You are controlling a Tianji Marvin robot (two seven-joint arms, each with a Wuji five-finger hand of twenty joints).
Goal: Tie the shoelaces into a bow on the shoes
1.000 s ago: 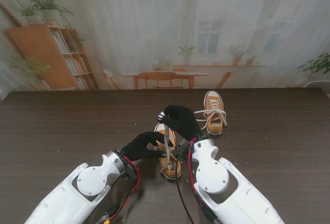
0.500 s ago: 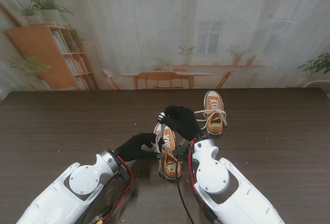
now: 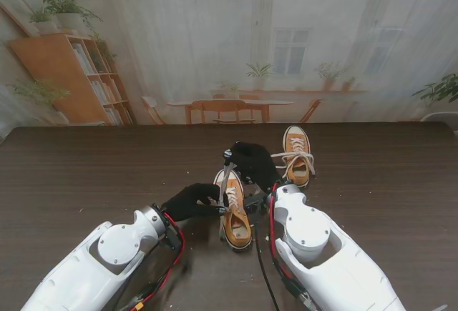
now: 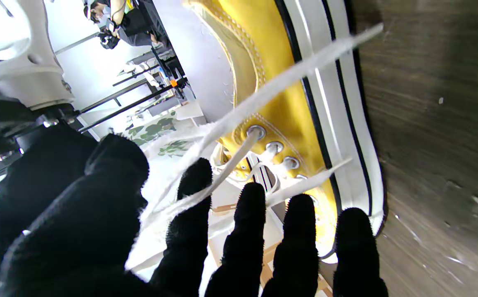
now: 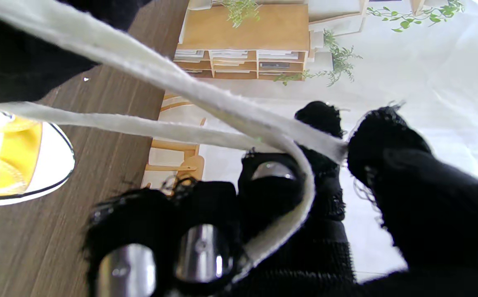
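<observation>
Bow-tying on the near shoe [image 3: 235,214], mid-sequence: the lace [image 3: 224,181] is drawn up off the eyelets and held between 2 hands. The right hand [image 3: 252,162], at 12 o'clock of the shoe's toe, is closed on the lace; the right wrist view shows the thumb [image 5: 381,136] and a fingertip [image 5: 319,119] pinching a strand that curls back over the folded fingers as a loop. The left hand [image 3: 192,201], at 9 o'clock of the shoe and just beside its rim, has its fingers [image 4: 192,194] spread toward the eyelets with a strand lying across them; whether it grips that strand or only touches it cannot be told. The shoe lies on the dark worktop [image 3: 86,175], toe pointing away from the robot, between the 2 forearms. A second shoe [image 3: 296,155], its laces lying loose over its sides, sits at 1 o'clock, near the right hand but apart from it.

Judged next move: with the loop kept taut by the right hand, the left hand must take the free strand, wrap it around the loop's base and push a second loop through, without letting tension lift or drag the shoe
</observation>
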